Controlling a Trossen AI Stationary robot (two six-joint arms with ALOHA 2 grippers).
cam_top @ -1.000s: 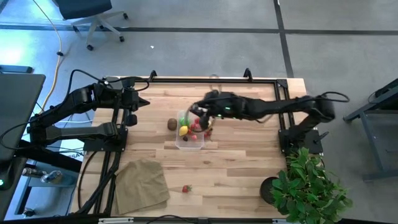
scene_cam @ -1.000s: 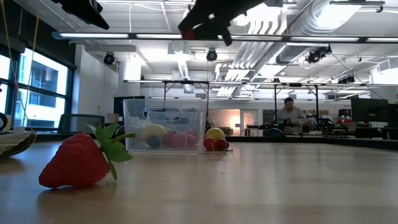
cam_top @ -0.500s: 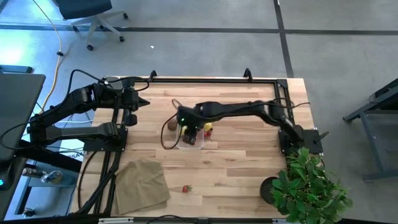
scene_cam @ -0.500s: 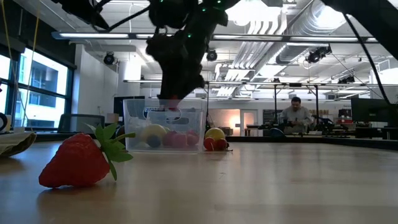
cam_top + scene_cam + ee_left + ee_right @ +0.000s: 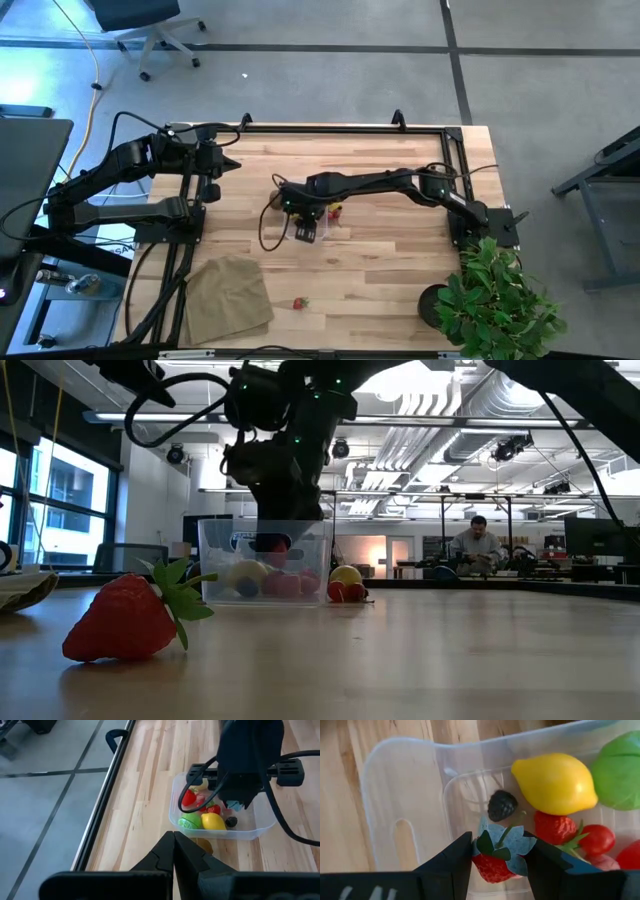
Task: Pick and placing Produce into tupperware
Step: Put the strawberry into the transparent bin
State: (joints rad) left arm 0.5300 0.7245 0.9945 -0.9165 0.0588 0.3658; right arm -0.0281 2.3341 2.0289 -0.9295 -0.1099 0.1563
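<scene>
Red strawberry (image 5: 496, 861), leafy cap up, is sitting pinched between my right jaws (image 5: 497, 862), which are hanging inside the clear tupperware (image 5: 405, 795) at the middle of the high view. Just past the berry in the right wrist view, a blackberry (image 5: 502, 805), a yellow lemon (image 5: 555, 783), a green ball (image 5: 619, 770), another strawberry (image 5: 555, 829) and a small red fruit (image 5: 596, 839) are lying on the tub's floor. Outside the tub, a lemon (image 5: 345, 575) with red berries (image 5: 346, 592) is resting on the wooden tabletop (image 5: 380, 270), and one more strawberry (image 5: 298, 303) is lying lower in the high view, near the tan cloth (image 5: 228, 297). My left jaws (image 5: 173, 851) are waiting pressed together at the left of the tabletop.
</scene>
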